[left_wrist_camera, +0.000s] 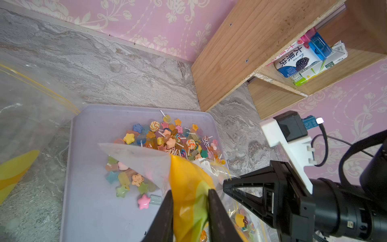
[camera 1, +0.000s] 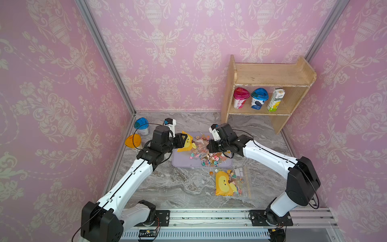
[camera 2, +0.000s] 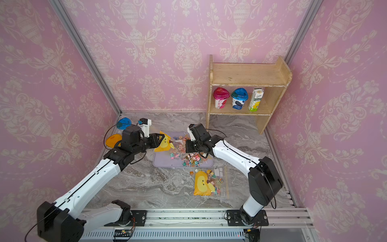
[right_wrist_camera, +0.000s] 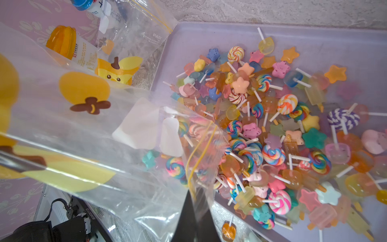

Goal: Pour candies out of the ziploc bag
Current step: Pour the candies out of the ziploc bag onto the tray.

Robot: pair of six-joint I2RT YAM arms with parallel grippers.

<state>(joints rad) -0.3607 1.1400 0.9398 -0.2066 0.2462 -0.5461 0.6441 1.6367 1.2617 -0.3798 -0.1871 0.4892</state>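
Note:
A clear ziploc bag (camera 1: 187,144) with yellow print hangs tilted over a lilac tray (camera 1: 181,162), stretched between both grippers. My left gripper (left_wrist_camera: 190,191) is shut on the bag's yellow bottom end (left_wrist_camera: 188,184). At the mouth, my right gripper (right_wrist_camera: 194,194) is shut on the thin zip edge (right_wrist_camera: 201,150). The candies (right_wrist_camera: 272,125), stars and lollipops on white sticks, lie heaped on the tray (right_wrist_camera: 209,35) right under the mouth, and in both top views (camera 2: 189,159). A few show through the plastic near the mouth.
A second ziploc bag (camera 1: 228,183) with sweets lies flat in front of the tray, one loose sweet (camera 1: 211,173) beside it. A wooden shelf (camera 1: 270,75) with cups and a carton stands back right. Blue-lidded (camera 1: 142,124) and orange-lidded (camera 1: 133,141) cups stand at the left.

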